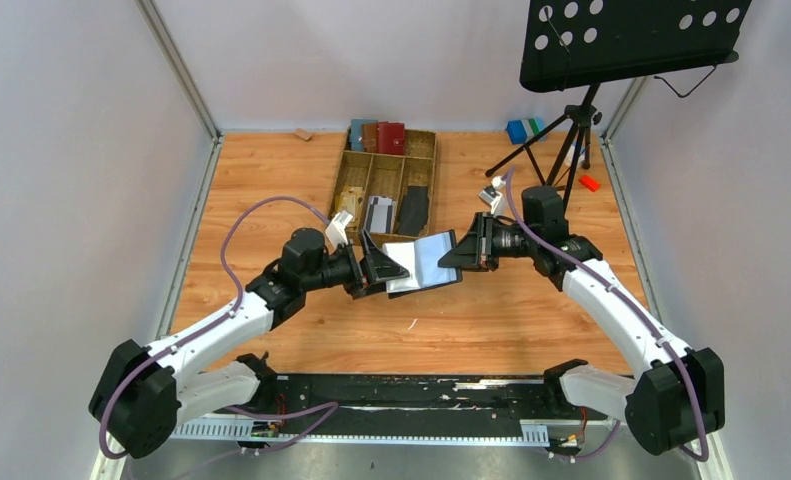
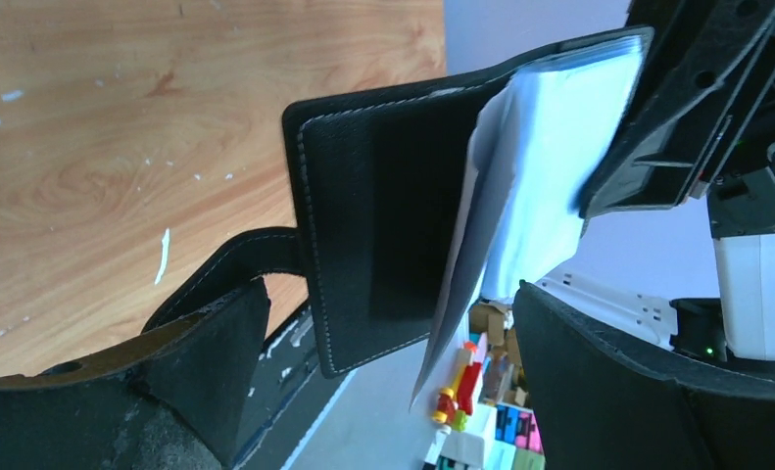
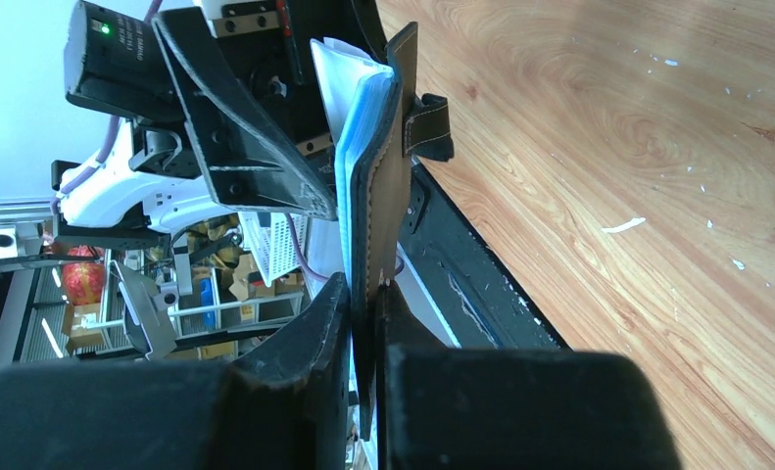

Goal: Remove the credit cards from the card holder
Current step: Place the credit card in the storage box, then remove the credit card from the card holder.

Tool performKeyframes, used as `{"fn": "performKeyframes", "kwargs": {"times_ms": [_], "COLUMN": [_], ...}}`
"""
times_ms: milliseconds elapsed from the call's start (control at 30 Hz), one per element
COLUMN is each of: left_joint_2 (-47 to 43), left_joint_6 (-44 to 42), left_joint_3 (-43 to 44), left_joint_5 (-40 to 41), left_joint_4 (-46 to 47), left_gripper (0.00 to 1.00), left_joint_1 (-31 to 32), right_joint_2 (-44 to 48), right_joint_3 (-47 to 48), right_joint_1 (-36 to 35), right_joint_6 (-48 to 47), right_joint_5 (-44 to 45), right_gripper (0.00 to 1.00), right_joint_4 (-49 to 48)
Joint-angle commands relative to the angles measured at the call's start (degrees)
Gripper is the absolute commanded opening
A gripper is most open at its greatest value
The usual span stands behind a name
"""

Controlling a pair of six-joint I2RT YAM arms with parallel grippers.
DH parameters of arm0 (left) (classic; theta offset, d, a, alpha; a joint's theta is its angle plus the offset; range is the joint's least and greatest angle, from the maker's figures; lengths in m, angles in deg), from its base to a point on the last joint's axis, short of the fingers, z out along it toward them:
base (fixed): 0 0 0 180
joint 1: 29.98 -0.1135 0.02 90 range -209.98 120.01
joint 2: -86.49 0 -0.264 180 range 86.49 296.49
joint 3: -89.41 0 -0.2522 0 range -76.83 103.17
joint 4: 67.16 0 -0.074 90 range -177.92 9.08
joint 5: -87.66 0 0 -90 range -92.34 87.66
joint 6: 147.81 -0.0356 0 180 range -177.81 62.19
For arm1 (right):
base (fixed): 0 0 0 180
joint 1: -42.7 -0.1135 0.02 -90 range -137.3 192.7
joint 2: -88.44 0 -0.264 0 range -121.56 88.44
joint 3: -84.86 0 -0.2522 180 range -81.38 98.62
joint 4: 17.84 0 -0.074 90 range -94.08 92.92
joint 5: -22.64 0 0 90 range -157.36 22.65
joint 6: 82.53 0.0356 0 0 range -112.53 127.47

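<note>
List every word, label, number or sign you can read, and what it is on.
Nothing readable in any view.
Card holder: no print visible.
Wallets in the tray: no markings legible.
Coloured boxes behind, left wrist view: too blurred to read.

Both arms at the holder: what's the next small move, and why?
Probably close the left fingers on the black cover of the holder. They stand open on either side of it, while the right fingers pinch only the opposite edge, so the sleeves aren't spread.
</note>
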Motion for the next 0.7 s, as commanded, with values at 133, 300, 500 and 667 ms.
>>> {"fn": "performKeyframes", "kwargs": {"times_ms": [133,300,500,667], "left_joint_2": [0.6,2.2,-5.3,-10.5], "left_joint_6": [7.4,14.2,9.9,9.6], "left_joint_3": [-2.6,-7.0,-6.9,-8.2], "left_joint_5": [1.2,2.6,6.0,6.6], "left_joint_4": [13.5,25.2,10.7,4.6], "left_gripper": [0.79,0.72,1.0,1.0], "left_joint_1": [2.6,4.6,5.1,5.2], "right_joint_2": [1.7,2.0,0.9,-1.8], "right_joint_3": [0.8,-0.6,-0.4,1.0], "right_joint_1": [-0.5,-0.5,-0.4,0.2], "right_joint_6": [2.7,4.3,5.4,8.9], "right_joint_5": [-2.5,-1.2,1.8,2.2], "right_gripper": [0.0,0.0,0.0,0.0], "right_joint_4": [-3.2,-2.5,-2.0,-5.4]}}
